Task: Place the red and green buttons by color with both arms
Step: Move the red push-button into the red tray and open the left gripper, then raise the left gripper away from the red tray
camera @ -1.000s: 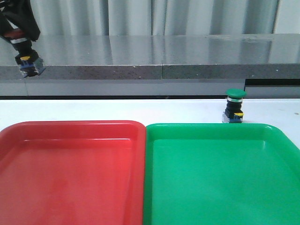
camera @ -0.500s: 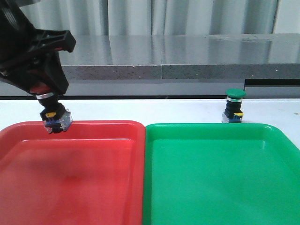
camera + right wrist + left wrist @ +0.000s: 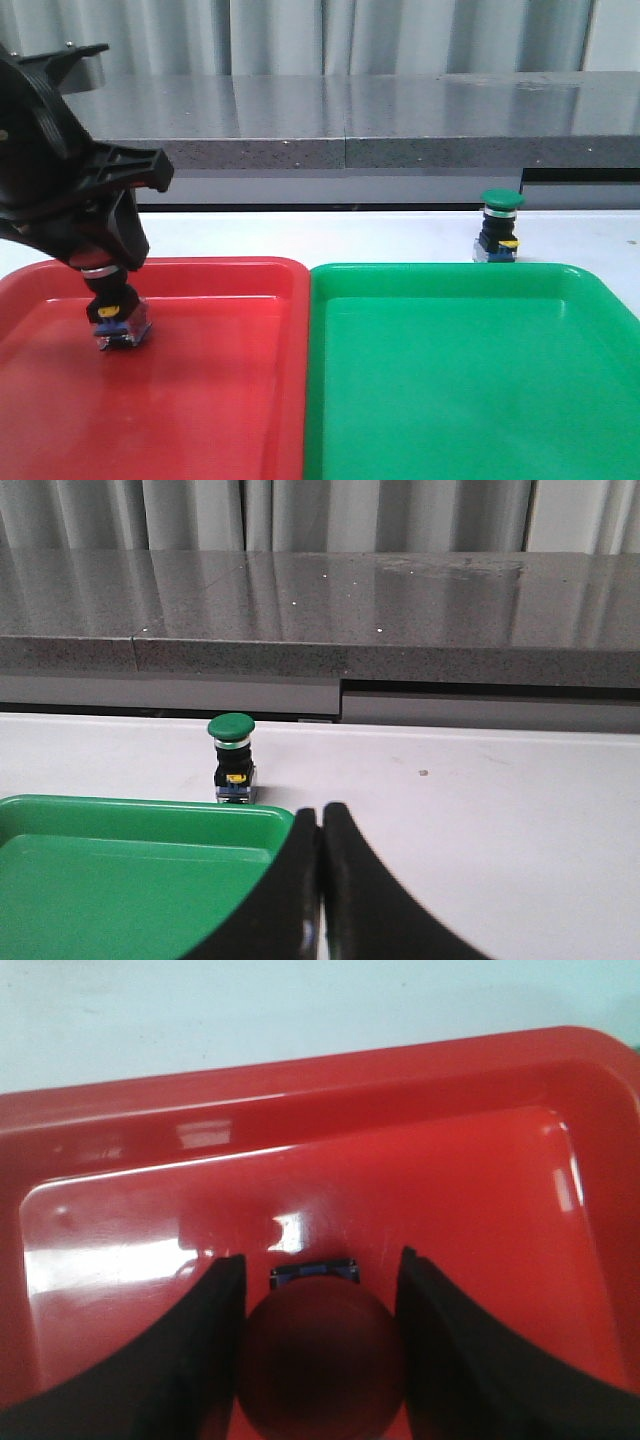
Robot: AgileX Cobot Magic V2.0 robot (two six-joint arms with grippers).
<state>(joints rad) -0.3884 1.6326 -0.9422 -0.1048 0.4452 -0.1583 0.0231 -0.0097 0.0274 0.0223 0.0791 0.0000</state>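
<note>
Red plastic fills the left of the scene: the red tray [image 3: 200,400] lies on the white worktop [image 3: 400,235], its right rim touching the green tray [image 3: 470,400]. Over the red tray's left part, the left gripper [image 3: 100,262] is clamped on the red button [image 3: 118,322], holding it by its cap. The button hangs upright, cap up, its clear-blue base at or just above the tray floor; whether it touches cannot be told. In the left wrist view the dark red cap [image 3: 320,1365] sits squeezed between the two black fingers [image 3: 180,1360], with the edge of the base showing beyond it over the red tray [image 3: 450,1190].

Right of the red tray, the green tray lies with bare floor. Behind the green tray's far rim, toward its right side, the green button [image 3: 499,228] stands upright on the worktop, just beside the rim. The right wrist view shows the right gripper [image 3: 320,880] with its jaws pressed together on nothing, near the green tray's corner [image 3: 150,860], the green button [image 3: 232,758] standing apart beyond it.
</note>
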